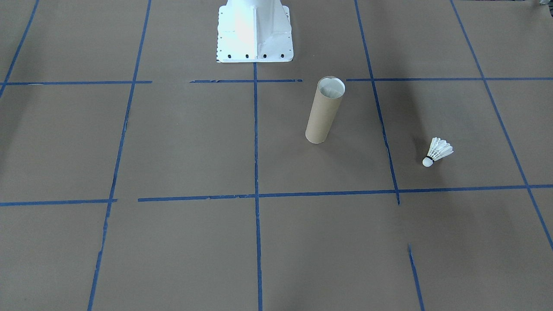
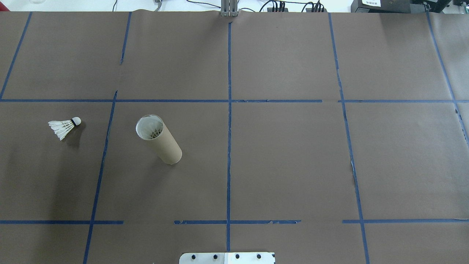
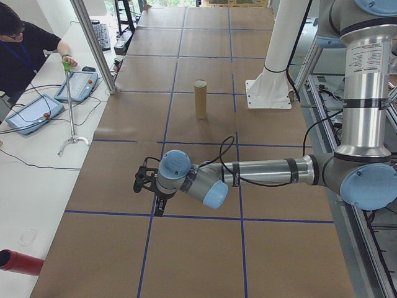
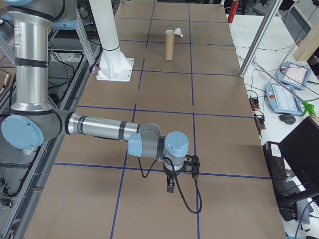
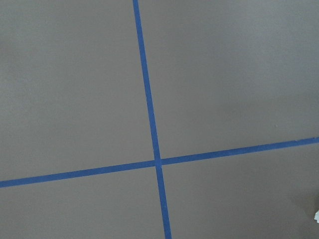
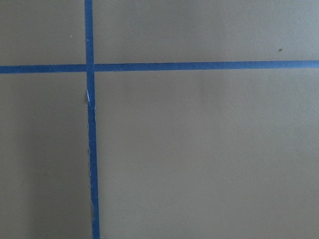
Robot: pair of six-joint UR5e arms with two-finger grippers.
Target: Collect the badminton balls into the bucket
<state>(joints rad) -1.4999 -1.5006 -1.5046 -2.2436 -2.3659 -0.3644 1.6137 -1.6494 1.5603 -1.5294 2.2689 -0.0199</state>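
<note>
The brown bucket (image 2: 159, 139) stands up on the table (image 2: 285, 165), with white feathers inside. One badminton ball (image 2: 64, 127) lies on its side near it. The left gripper (image 3: 146, 184) and right gripper (image 4: 182, 168) hang above the table, far away; whether they are open cannot be told

Even, diffuse light fills all views, and focus is sharp throughout. The white robot base (image 1: 255, 32) glares, overexposed, at the front-facing view's top centre. A soft shadow lies beside the shuttlecock (image 2: 65, 127) in the overhead view's left.

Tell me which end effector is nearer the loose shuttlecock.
Left. Left end effector hovers over the shuttlecock's end of the table; right end effector over the opposite end.
</note>
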